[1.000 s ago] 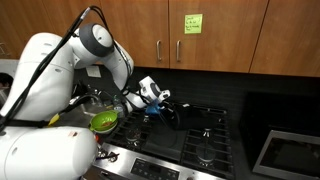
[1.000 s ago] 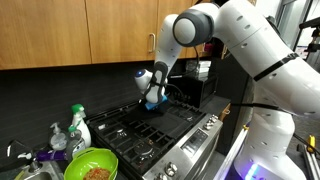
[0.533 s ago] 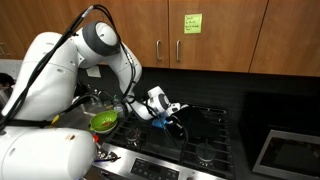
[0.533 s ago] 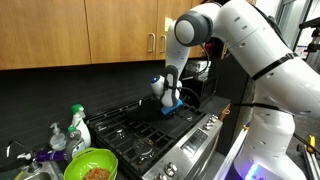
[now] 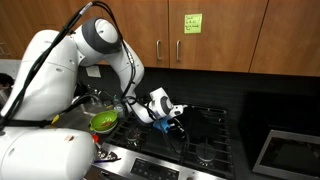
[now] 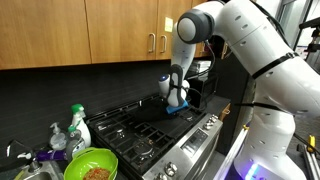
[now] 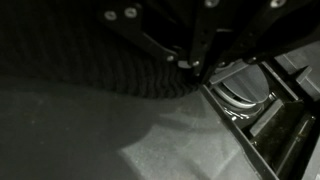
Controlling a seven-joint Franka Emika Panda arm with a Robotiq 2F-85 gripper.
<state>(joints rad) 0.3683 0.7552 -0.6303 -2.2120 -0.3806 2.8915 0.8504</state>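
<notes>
Arm reaches out from the shoulder and bends down at the elbow, wrist tilted low over the stove (image 5: 215, 118). In both exterior views the hand (image 5: 171, 121) (image 6: 178, 102) sits just above the grates, near the middle of the cooktop (image 6: 135, 135).

In the wrist view we see the hand (image 7: 190, 66) clenched, fingertips meeting on the edge of a dark ribbed cloth (image 7: 110, 70). The cloth hangs bunched from the fingertips over the stove, with a burner (image 7: 245, 92) just to its right.

A blue patch (image 6: 177, 110) shows under the hand; we cannot tell what it is.

A green sticky note (image 5: 192, 22) is on a cabinet door, its writing too small to read. A green bowl (image 5: 104, 121) stands at the stove's near left.
</notes>
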